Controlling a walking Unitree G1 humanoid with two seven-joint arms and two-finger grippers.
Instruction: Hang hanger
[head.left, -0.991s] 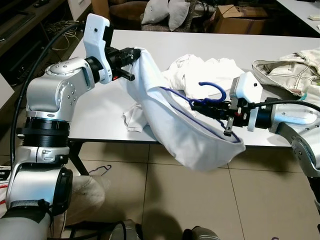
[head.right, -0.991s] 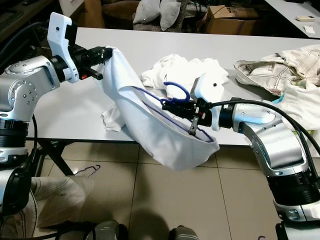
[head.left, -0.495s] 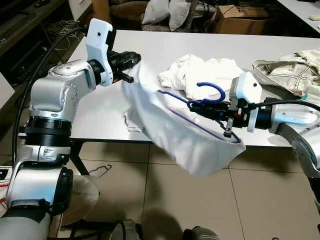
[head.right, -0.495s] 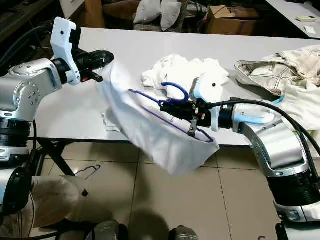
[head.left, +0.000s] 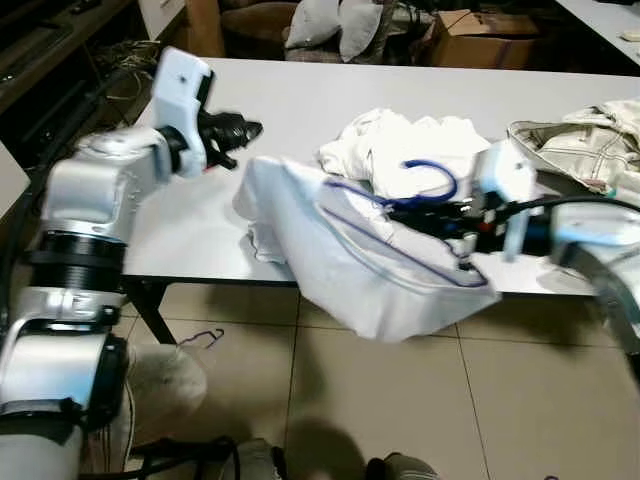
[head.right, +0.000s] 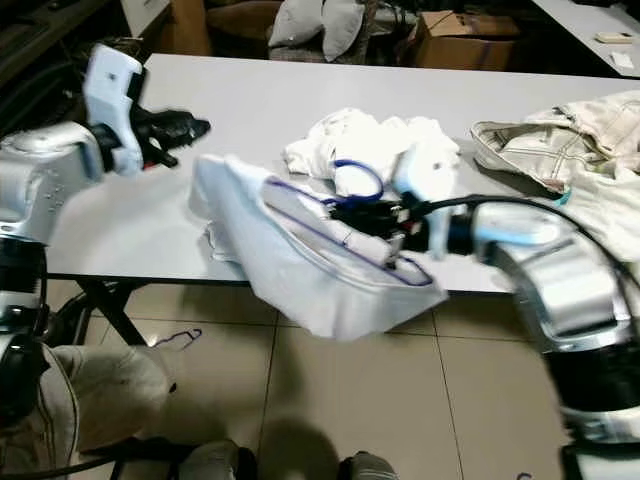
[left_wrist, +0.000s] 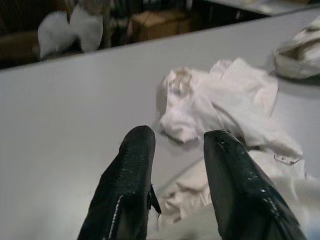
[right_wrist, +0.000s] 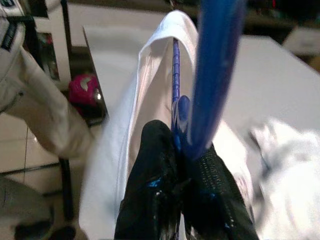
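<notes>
The blue plastic hanger sits inside the neck of a limp white cloth garment that sags off the front edge of the grey worktop, its neck clenched between the black fingers of the right gripper, whose silver arm reaches in level from the right. The right wrist view shows those fingers pinched on the blue stem, with white fabric draped beyond. The left gripper is raised on a bent arm above the worktop, apart from the garment; the left wrist view shows its textured fingers spread and empty, a crumpled white cloth heap lying past them.
</notes>
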